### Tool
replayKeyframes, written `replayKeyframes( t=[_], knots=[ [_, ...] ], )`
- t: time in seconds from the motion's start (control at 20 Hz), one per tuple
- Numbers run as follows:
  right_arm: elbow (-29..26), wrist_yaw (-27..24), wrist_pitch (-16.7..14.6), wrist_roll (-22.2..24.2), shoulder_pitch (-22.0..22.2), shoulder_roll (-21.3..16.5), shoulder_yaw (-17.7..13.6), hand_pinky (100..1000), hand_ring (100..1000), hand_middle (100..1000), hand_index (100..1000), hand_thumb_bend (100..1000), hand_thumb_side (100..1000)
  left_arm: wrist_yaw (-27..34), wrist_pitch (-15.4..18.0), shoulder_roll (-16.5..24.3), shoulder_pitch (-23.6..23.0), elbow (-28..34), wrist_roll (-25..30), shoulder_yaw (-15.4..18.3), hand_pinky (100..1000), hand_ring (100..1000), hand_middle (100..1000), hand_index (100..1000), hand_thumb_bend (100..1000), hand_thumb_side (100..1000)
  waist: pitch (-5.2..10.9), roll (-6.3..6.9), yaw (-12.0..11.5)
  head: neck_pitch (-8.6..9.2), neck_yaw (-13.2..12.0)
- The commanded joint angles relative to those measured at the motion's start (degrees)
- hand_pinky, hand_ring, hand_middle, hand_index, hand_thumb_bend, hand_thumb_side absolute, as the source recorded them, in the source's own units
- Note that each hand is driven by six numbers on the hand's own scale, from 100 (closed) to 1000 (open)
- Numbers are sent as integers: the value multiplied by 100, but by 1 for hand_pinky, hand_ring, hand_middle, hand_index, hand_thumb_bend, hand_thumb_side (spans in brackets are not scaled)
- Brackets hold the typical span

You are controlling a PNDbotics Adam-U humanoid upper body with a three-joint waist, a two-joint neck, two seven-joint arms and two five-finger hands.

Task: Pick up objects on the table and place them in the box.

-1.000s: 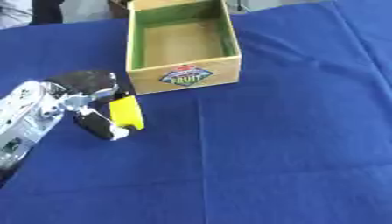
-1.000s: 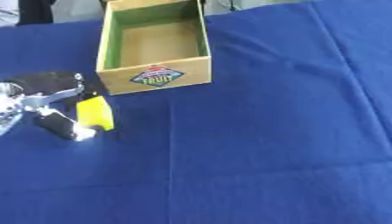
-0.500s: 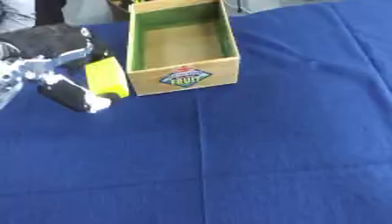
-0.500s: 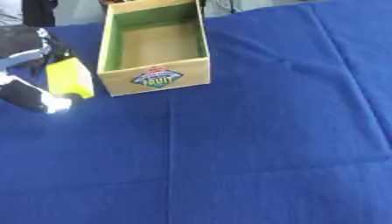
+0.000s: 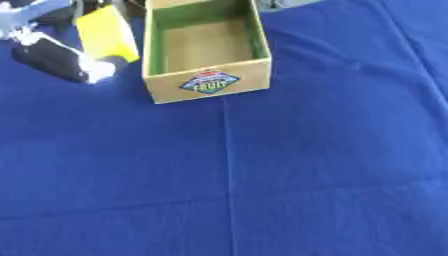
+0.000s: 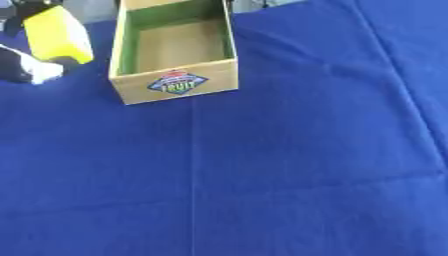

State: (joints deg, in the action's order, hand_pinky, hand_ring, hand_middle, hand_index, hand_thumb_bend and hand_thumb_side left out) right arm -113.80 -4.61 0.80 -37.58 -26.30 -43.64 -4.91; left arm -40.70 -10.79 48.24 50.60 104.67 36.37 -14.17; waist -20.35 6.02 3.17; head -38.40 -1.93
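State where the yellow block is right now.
In the left eye view's upper left, the yellow block sits in the left hand, just left of the box.

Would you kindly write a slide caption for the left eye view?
Left hand holds a yellow block beside the open wooden box on the blue cloth.

The box (image 5: 206,50) is an open wooden crate standing upright on the blue-covered desk (image 5: 289,170), its inner walls green, its floor plain brown and bare. A diamond label reading "FRUIT" marks the near outer wall. Just left of the box, off the cloth, a yellow block (image 5: 108,33) hangs tilted, its top leaning away from the box, pinched in the left robot hand (image 5: 54,59).
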Motion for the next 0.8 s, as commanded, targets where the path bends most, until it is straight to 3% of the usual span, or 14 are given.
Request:
replayKeyframes(
  t=[0.05, 0.35, 0.8],
  knots=[
    [-79, -42, -18, 29, -90, -229, -14, 654, 682, 517, 731, 100, 905, -191, 1, -118, 406, -294, -134, 147, 100, 319, 371, 510, 100, 215, 166, -8, 21, -60, -50],
    [-79, -39, -53, 56, -120, -249, 6, 654, 682, 518, 731, 100, 907, -507, 113, -754, 1170, -1360, -675, 146, 100, 303, 356, 500, 100, 214, 133, 27, 102, 63, -78],
    [-79, -61, -166, 97, -308, -278, 49, 654, 682, 520, 732, 100, 911, -1055, 340, -1536, 1841, -2793, -1756, 202, 100, 294, 347, 495, 100, 211, 13, 64, 288, 331, -152]
  ],
)
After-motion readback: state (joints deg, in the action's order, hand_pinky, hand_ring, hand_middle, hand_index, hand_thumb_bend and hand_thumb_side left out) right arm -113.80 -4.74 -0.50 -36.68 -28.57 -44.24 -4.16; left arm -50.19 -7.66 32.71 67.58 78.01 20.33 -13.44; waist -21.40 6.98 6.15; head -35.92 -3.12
